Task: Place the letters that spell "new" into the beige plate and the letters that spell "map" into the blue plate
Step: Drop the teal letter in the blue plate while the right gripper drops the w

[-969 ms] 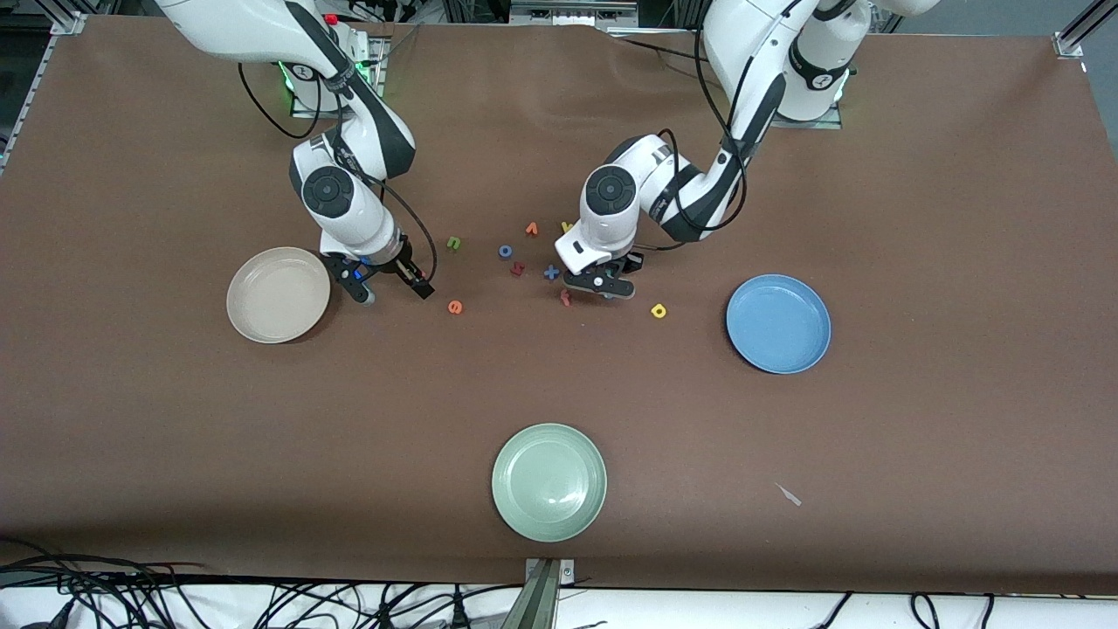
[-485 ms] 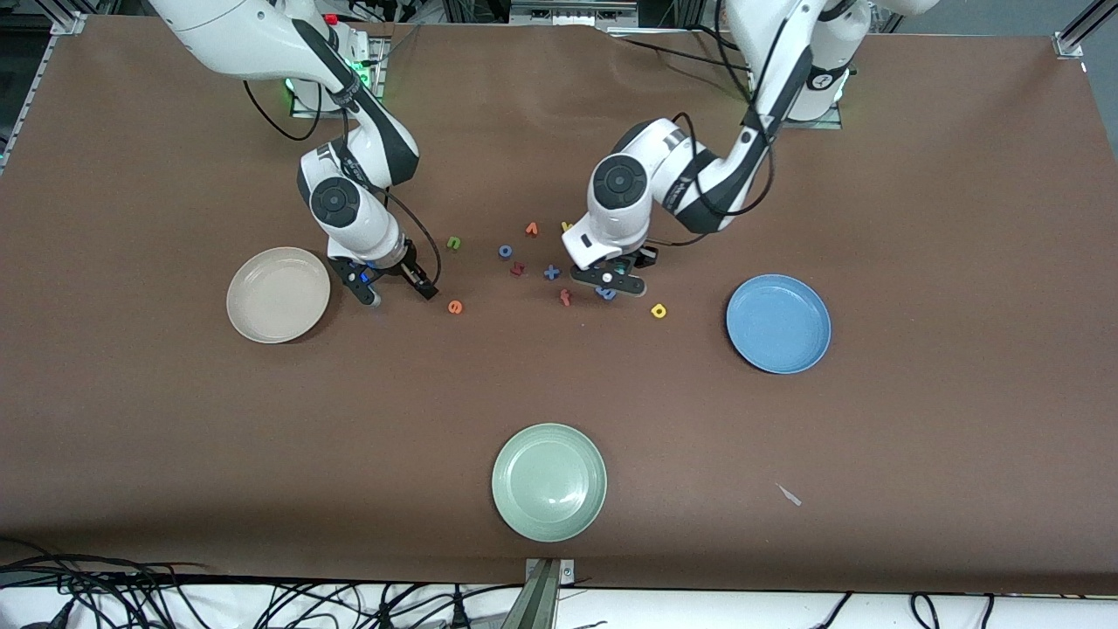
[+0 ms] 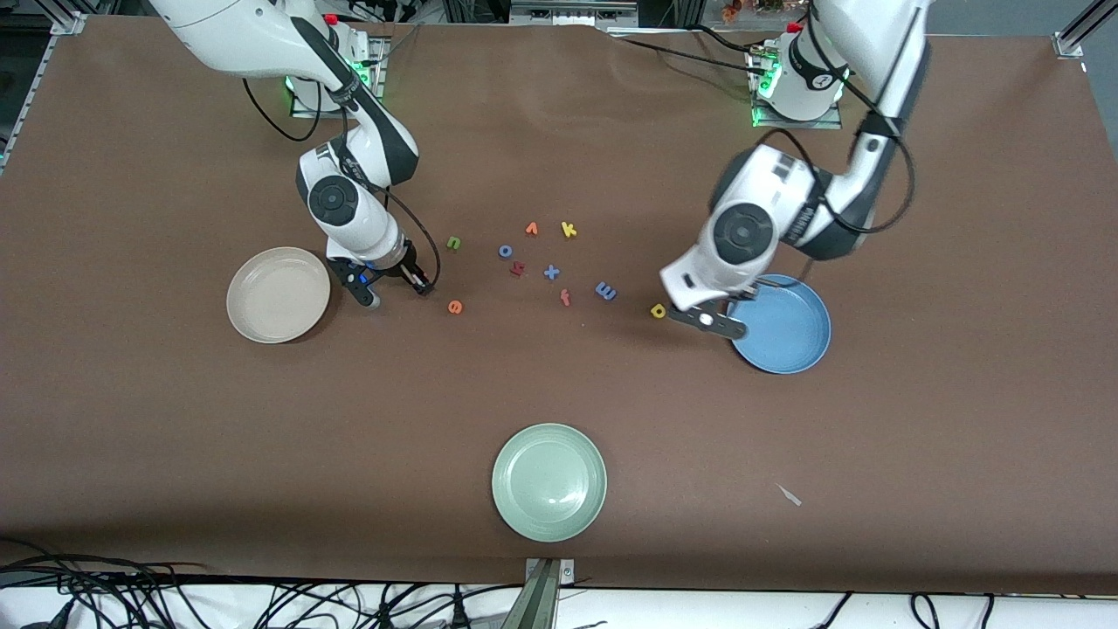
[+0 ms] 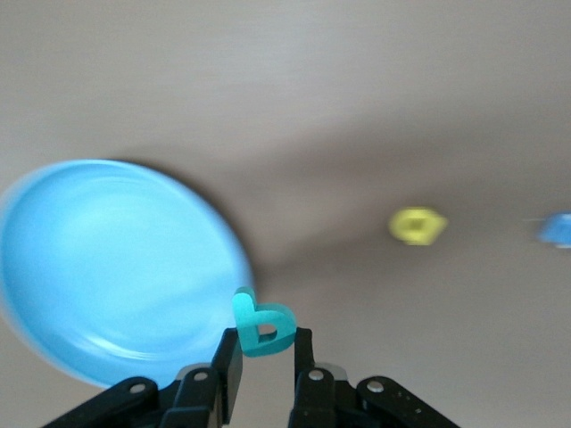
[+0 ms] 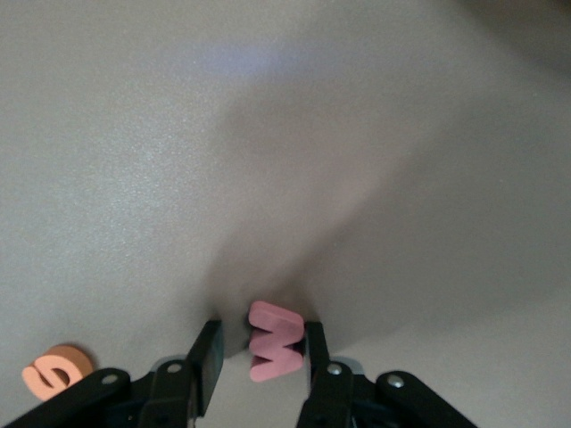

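- The surface is a wide brown sheet; aluminium framing stands at its corners by the robot bases, and a tangle of black cables lies along the edge nearest the front camera.
- The pale green plate sits alone on the surface, the plate nearest the front camera.
- The blue plate lies toward the left arm's end, farther from the camera than the green plate.
- The beige plate lies toward the right arm's end, about level with the blue plate.
- The left gripper hangs over the rim of the blue plate, its jaws pinched on the teal "p".
- The right gripper is down at the surface just beside the beige plate; the salmon-red "w" sits between its jaws, which stand close at either side of it, though contact I cannot tell.
- Between the beige and blue plates lie the loose letters: the green "n", the orange "e", the blue "m", and the yellow "a" nearest the blue plate.
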